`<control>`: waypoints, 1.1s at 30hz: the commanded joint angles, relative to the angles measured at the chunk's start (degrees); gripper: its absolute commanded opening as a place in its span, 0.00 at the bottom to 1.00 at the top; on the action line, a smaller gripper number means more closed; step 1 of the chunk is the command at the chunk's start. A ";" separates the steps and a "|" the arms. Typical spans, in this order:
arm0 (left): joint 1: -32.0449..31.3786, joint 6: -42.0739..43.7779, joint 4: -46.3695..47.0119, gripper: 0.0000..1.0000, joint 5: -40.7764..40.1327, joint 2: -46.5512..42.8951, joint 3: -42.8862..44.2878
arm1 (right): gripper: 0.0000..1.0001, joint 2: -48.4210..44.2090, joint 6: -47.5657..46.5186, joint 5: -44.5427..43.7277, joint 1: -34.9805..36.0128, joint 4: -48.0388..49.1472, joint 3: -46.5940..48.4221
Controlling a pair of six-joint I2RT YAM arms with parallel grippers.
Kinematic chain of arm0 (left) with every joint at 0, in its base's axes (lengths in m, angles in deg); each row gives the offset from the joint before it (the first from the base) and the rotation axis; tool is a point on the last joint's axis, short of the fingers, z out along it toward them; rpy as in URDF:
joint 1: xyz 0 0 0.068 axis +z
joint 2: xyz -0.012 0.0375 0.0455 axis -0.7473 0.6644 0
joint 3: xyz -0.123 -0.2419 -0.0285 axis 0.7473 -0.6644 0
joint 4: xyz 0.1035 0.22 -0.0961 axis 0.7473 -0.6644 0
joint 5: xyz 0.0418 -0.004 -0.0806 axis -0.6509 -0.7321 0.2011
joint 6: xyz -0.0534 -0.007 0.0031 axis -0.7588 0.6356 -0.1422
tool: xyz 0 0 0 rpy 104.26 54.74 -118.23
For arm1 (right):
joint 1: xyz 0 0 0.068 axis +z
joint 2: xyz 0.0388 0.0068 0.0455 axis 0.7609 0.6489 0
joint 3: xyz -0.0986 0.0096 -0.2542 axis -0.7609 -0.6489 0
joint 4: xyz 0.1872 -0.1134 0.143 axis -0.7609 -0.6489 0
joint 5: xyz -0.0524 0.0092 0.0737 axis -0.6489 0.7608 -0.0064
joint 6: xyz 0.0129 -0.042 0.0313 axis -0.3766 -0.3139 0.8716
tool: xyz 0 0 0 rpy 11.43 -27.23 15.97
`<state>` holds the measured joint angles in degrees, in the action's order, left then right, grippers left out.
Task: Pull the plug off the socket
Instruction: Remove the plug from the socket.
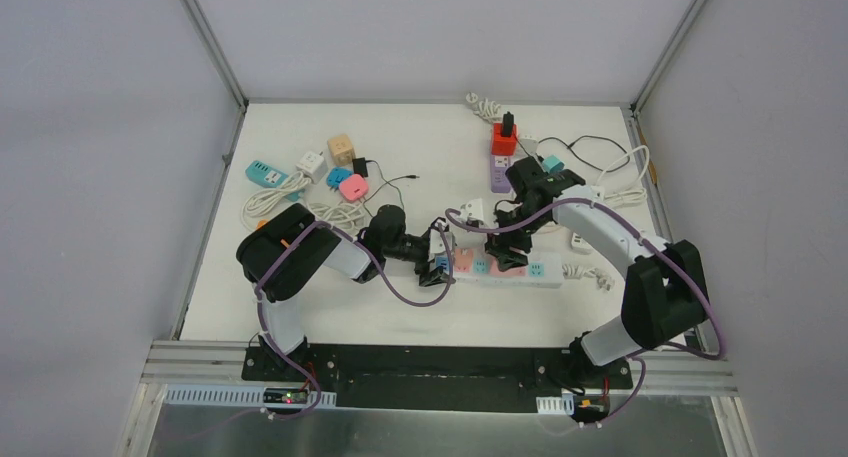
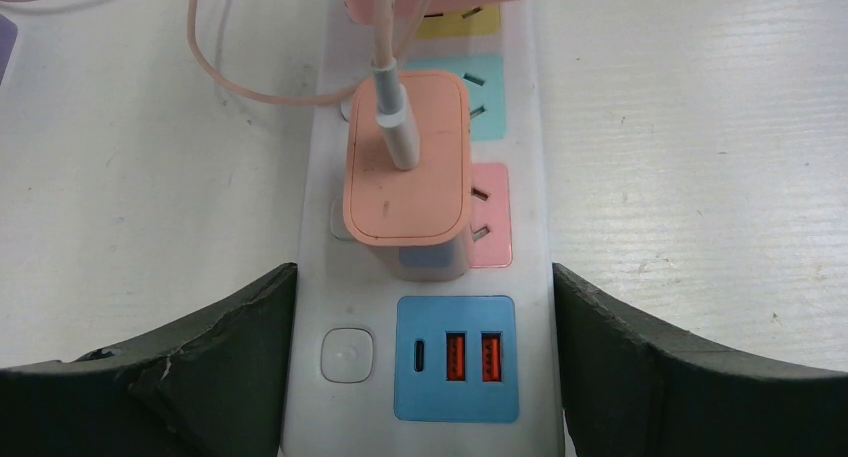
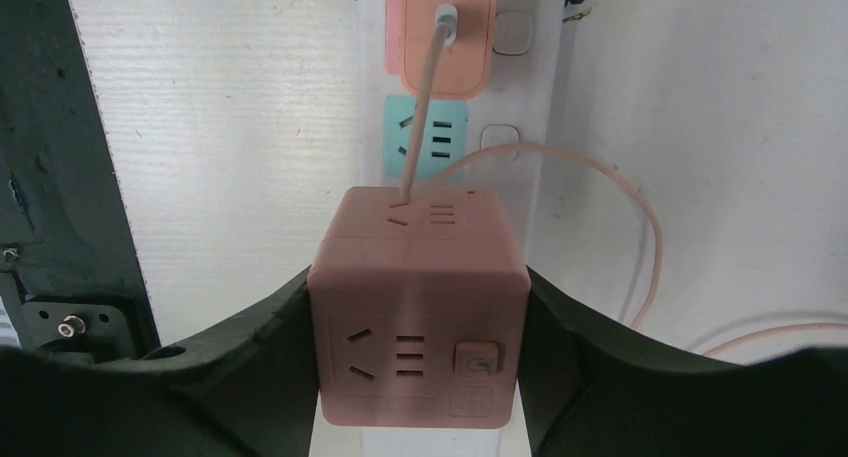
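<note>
A white power strip, the socket (image 1: 545, 274), lies across the table's middle. A pink cube plug (image 3: 418, 307) is pulled out and held above it, and my right gripper (image 3: 418, 287) is shut on the cube, its black fingers (image 3: 250, 357) pressed against both side faces. A flat pink charger (image 2: 408, 167) with a pink cable stands in an outlet of the strip. My left gripper (image 2: 423, 287) clamps the power strip (image 2: 320, 277) by its long sides at the blue USB end, fingers (image 2: 230, 347) touching each edge. In the top view the left gripper (image 1: 437, 265) and right gripper (image 1: 508, 255) sit close together.
Several coloured adapters and coiled white cable (image 1: 310, 177) lie at the back left. A purple strip with a red adapter (image 1: 503, 142) stands at the back, with white and black cords (image 1: 620, 187) to its right. A white adapter (image 1: 472, 212) sits just behind the strip.
</note>
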<state>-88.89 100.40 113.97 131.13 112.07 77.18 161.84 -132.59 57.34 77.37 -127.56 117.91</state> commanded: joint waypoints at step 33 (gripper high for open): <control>1.25 -17.77 22.43 0.80 -13.03 -1.32 -9.76 | 0.00 -7.68 -0.79 3.64 -6.13 -6.80 3.56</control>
<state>-88.74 88.62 129.73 122.40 111.92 69.42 156.29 -133.94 58.63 71.36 -134.81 119.15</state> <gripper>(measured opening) 0.814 0.626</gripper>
